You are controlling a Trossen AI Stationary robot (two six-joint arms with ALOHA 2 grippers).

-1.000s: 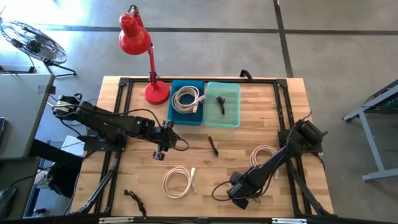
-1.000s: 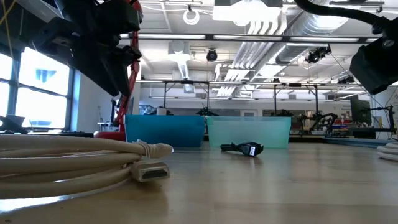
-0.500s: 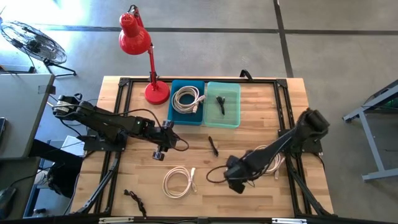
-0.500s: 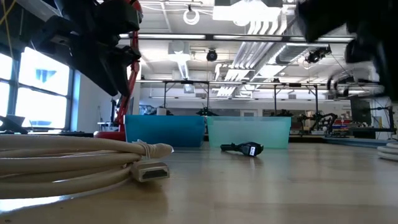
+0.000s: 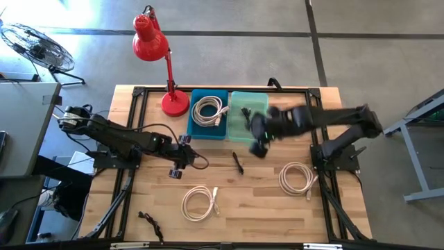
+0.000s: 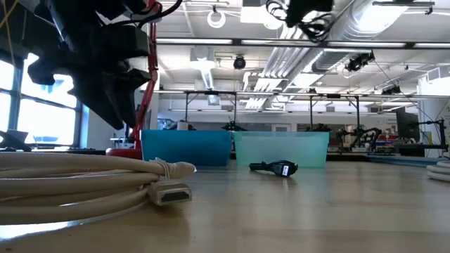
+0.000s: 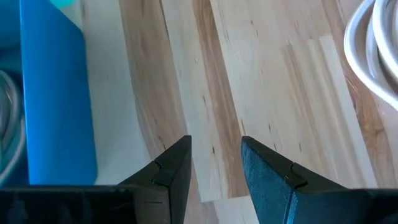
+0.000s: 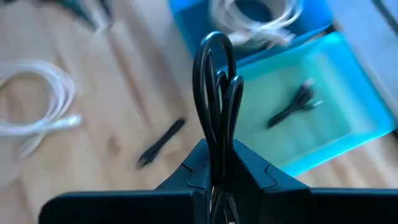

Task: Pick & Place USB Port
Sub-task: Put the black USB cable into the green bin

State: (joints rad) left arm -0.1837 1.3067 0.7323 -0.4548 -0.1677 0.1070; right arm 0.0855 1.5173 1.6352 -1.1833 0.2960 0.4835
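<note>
The right hand [image 5: 258, 142] hangs above the table [image 5: 326, 201], just at the near edge of the teal bin [image 5: 258, 128], and its fingers are clamped on a looped black cable [image 8: 216, 93] that stands up between them in the right wrist view. Inside the teal bin lies another black cable [image 5: 245, 116]. Next to it, the blue bin [image 5: 193, 132] holds a coiled white cable [image 5: 208, 110]. A short black cable [image 5: 238, 163] lies on the bare wood in front of the bins, well apart from both hands.

The left hand [image 5: 179, 162] waits low over the table, in front of the blue bin, its fingers [image 7: 171, 171] apart with nothing between them. A white cable coil [image 5: 200, 203] lies near the front edge, another white coil [image 5: 297, 178] sits on the right side, and a red lamp [image 5: 154, 48] stands at the back left corner.
</note>
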